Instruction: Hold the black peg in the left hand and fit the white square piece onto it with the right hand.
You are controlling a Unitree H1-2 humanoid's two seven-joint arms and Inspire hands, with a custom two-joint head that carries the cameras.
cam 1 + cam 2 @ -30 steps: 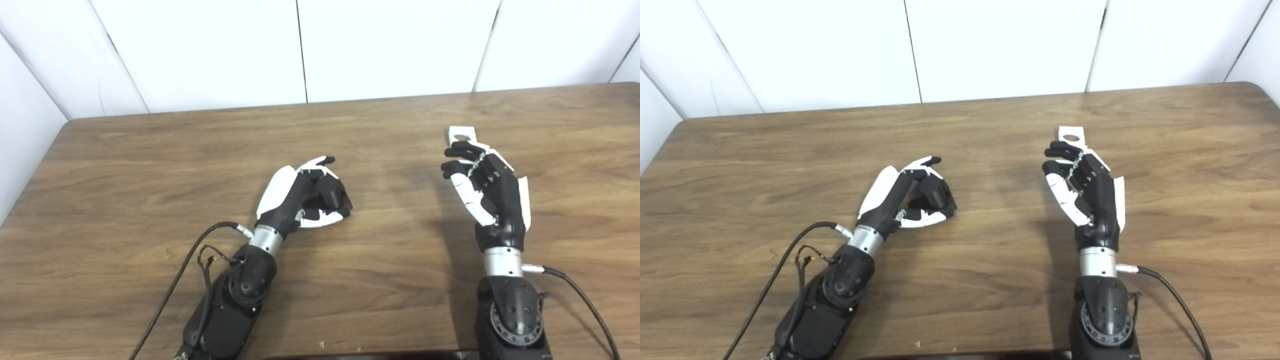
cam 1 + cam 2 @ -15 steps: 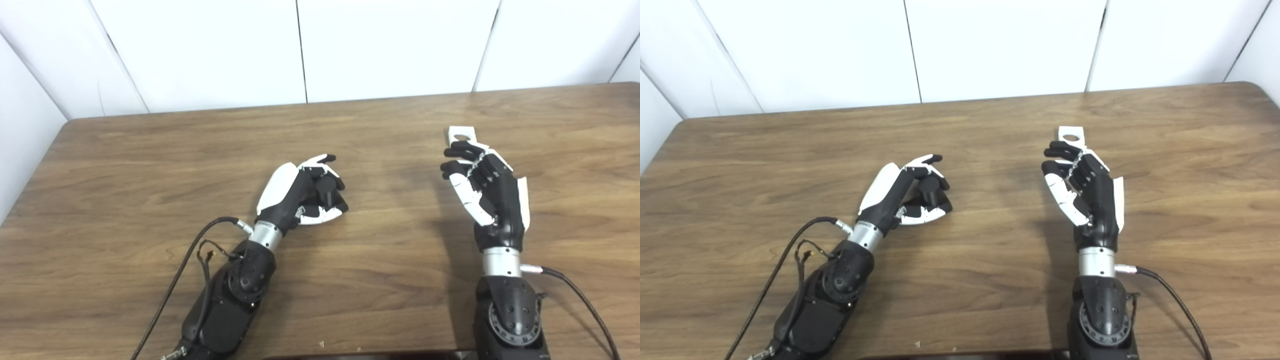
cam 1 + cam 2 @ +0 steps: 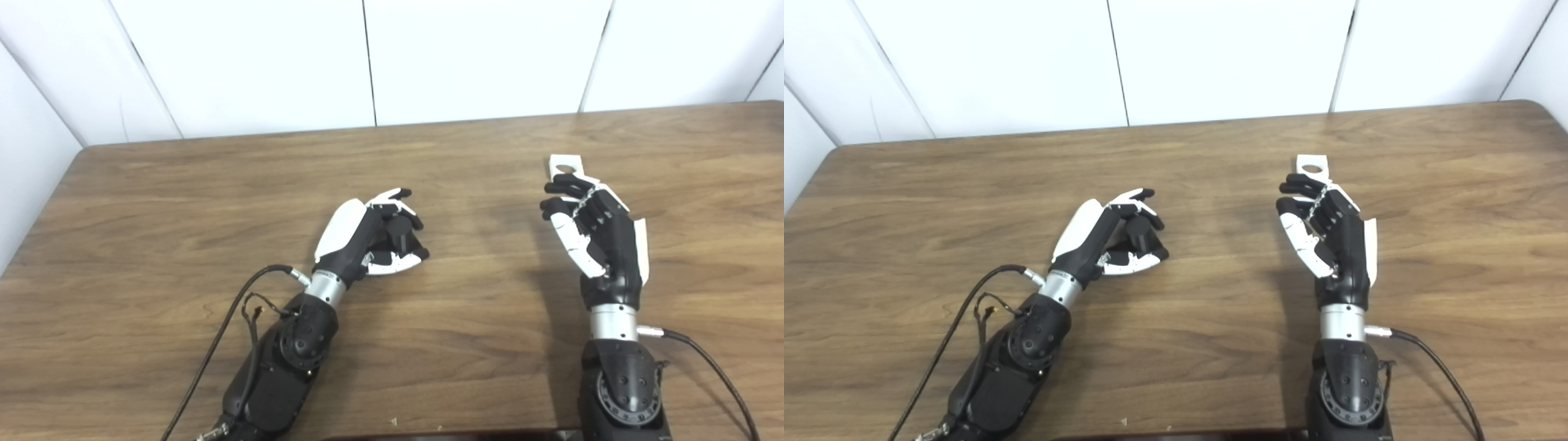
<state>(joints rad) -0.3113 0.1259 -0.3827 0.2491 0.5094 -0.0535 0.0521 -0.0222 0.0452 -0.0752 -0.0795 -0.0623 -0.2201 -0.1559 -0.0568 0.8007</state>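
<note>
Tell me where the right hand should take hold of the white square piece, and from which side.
Grip the white square piece by its near edges, coming from the right hand just behind it, probably. It seems to lie flat; keeping its round hole uncovered leaves room for the black peg.

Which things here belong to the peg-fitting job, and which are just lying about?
Part of the job:
- black peg, gripped by the left robot hand
- white square piece, lying on the table beyond the right robot hand, which holds nothing

Just there:
- wooden table
- arm cables
</note>
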